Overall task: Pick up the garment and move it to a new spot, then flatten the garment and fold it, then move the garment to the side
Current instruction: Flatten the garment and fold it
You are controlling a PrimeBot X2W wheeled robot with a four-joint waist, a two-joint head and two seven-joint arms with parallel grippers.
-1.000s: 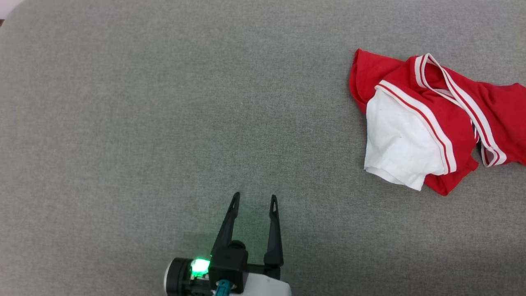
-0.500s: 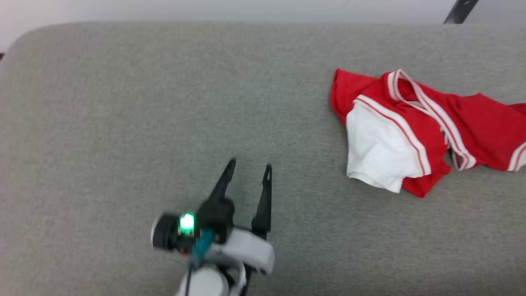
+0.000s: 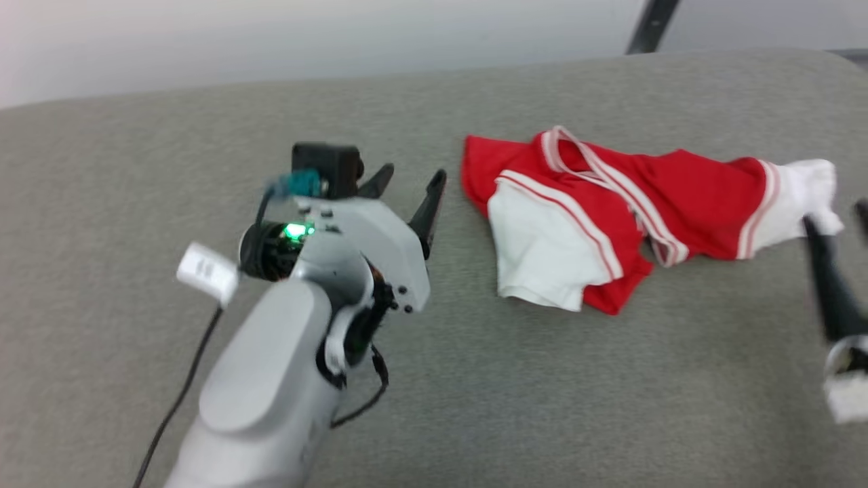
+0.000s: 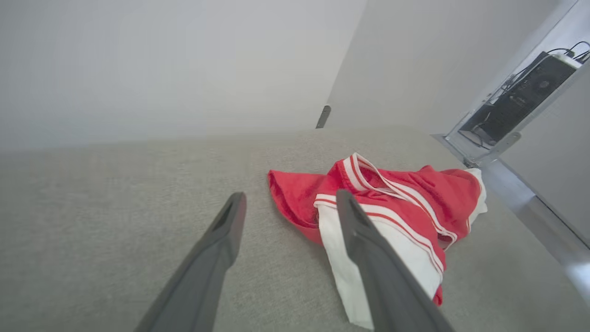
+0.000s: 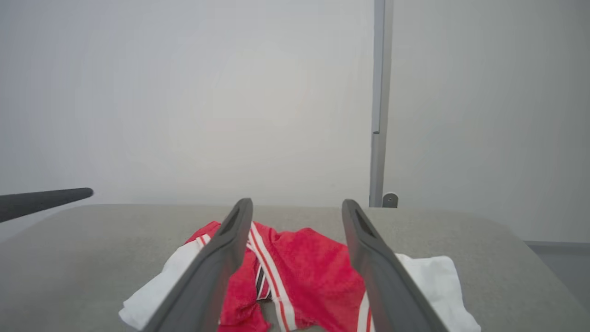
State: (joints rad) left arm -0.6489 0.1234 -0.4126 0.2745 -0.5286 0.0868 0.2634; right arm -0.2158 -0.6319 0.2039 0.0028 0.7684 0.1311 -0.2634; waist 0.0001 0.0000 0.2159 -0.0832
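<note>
The garment (image 3: pixel 576 203) lies crumpled on the grey cloth surface (image 3: pixel 135 169), a red jersey with white sleeves and striped trim. My left gripper (image 3: pixel 413 176) stands open just left of its red edge, apart from it. Along the left wrist view the garment (image 4: pixel 392 203) sits beyond the right finger of that open gripper (image 4: pixel 290 198). My right gripper (image 3: pixel 837 217) is blurred at the right edge, close to the garment's white right sleeve. In the right wrist view this gripper (image 5: pixel 297 203) is open, with the garment (image 5: pixel 313 263) lying below and beyond its fingers, nothing gripped.
A pale wall (image 3: pixel 339 41) rises behind the surface's rounded far edge. A dark post (image 3: pixel 651 27) stands at the back right. A metal frame with a black device (image 4: pixel 516 110) shows off the right end. A cable (image 3: pixel 176 400) hangs beside my left arm.
The head camera has lifted and turned, so the whole picture shifted. My left gripper has reached up beside the garment's left edge. My right gripper has come into view, open.
</note>
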